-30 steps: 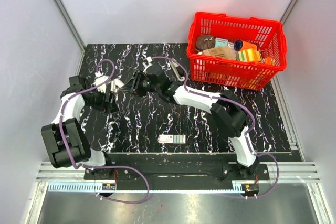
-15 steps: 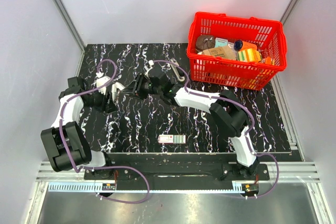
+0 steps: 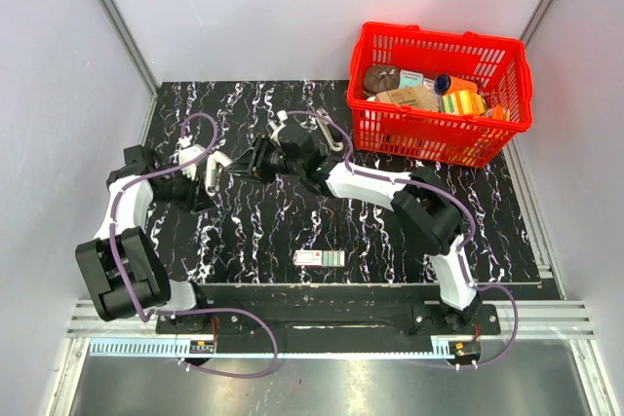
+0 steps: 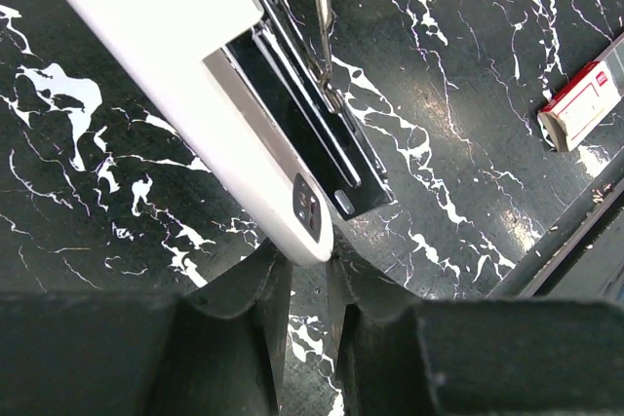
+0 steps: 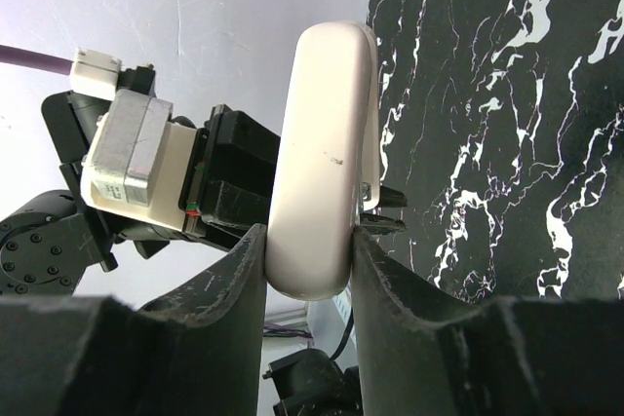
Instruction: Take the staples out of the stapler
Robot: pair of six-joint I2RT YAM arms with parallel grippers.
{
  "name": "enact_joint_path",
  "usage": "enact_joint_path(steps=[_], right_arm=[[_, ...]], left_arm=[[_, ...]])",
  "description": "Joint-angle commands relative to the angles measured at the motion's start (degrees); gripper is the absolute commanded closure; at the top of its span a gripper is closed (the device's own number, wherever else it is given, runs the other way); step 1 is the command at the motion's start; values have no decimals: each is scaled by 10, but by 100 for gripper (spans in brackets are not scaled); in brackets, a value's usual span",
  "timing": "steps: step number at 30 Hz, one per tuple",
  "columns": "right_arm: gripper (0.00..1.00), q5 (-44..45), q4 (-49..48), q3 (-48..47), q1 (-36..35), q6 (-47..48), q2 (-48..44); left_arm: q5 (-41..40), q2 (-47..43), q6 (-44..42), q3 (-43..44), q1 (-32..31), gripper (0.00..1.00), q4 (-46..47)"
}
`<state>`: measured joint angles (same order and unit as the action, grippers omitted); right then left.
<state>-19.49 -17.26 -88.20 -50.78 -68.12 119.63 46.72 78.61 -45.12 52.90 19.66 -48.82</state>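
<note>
stapler point(image 4: 146, 56), metal channel point(image 4: 327, 148) exposed, left-wrist view only

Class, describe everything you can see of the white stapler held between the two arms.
The stapler is small, smooth white plastic with rounded ends, opened so its shiny metal staple channel lies exposed. It is held above the black marbled table, the right pincer clamping one rounded end, the left pincer nipping the opposite tip.

We look at a black surface point(image 3: 292, 231) veined with white. Pale grey walls point(image 3: 58, 94) rise behind it and at both sides, and an aluminium rail point(image 3: 331, 320) runs along its near edge.
</note>
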Motion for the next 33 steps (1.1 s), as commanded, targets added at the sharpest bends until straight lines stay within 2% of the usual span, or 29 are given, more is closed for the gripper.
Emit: enact_joint_path(steps=[1,6,12,17,22,28,33], right_arm=[[100,-15,-45,6,4,-12,-43],[100,-20,-52,7,4,-14,-41],[100,-25,-65,15,3,-24,-41],[100,-27,-70,18,3,-26,-43],[100,-33,-85,24,3,-37,-43],[100,-44,-97,27,-4,-47,-35],[100,-54,-99,27,-8,-47,-32]], left_arm=[[27,-33,-34,16,6,77,-7],[26,-37,-30,16,6,80,-4],[29,-36,-27,11,6,62,-4],[33,-31,-29,11,6,56,-5],[28,-39,-38,4,6,62,5],[32,-51,-36,-5,6,64,22],[43,-61,-59,-14,7,70,26]])
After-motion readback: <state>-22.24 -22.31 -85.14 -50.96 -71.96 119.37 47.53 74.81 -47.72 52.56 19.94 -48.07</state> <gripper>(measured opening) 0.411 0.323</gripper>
